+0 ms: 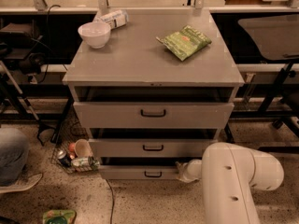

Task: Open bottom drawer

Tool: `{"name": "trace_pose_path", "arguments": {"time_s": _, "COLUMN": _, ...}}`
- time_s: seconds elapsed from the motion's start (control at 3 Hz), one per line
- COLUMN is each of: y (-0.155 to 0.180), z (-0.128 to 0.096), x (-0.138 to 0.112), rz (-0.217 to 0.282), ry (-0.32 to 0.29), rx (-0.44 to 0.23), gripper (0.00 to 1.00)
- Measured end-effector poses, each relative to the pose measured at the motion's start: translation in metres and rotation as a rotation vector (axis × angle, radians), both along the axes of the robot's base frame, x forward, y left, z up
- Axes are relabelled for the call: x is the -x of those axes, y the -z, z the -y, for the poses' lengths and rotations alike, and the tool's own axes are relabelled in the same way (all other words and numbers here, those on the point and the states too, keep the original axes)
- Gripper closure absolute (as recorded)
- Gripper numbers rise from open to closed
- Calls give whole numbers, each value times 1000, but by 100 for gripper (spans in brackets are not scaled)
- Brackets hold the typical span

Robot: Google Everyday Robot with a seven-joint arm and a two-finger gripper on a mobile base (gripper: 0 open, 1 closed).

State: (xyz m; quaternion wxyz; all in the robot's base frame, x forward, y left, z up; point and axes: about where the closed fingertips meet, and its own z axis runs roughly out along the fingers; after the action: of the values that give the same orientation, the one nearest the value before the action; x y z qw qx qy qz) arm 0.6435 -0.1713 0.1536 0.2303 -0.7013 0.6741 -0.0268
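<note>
The grey cabinet has three drawer fronts. The bottom drawer (135, 172) is the slimmest, near the floor, with a small dark loop handle (153, 174) at its centre. It stands slightly out, with a dark gap above it. The mid-sized drawer (152, 148) and the tallest top drawer (153, 114) sit above it. My gripper (181, 170) is at the right end of the bottom drawer front, right of the handle, at the end of my white arm (233, 181). The arm hides much of it.
On the cabinet top (140, 55) are a white bowl (94, 34), a lying bottle (112, 18) and a green chip bag (184, 41). A wire basket with cans and a cup (74, 155) sits on the floor at left. A cable (111, 199) runs across the floor.
</note>
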Motion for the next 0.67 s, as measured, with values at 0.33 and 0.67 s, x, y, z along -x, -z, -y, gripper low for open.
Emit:
{"name": "trace_pose_path", "arguments": {"time_s": 0.33, "y": -1, "z": 0, "x": 0, "rz": 0, "ry": 0, "rx": 0, "gripper": 100}}
{"name": "trace_pose_path", "arguments": {"time_s": 0.67, "y": -2, "z": 0, "x": 0, "rz": 0, "ry": 0, "rx": 0, "gripper": 100}}
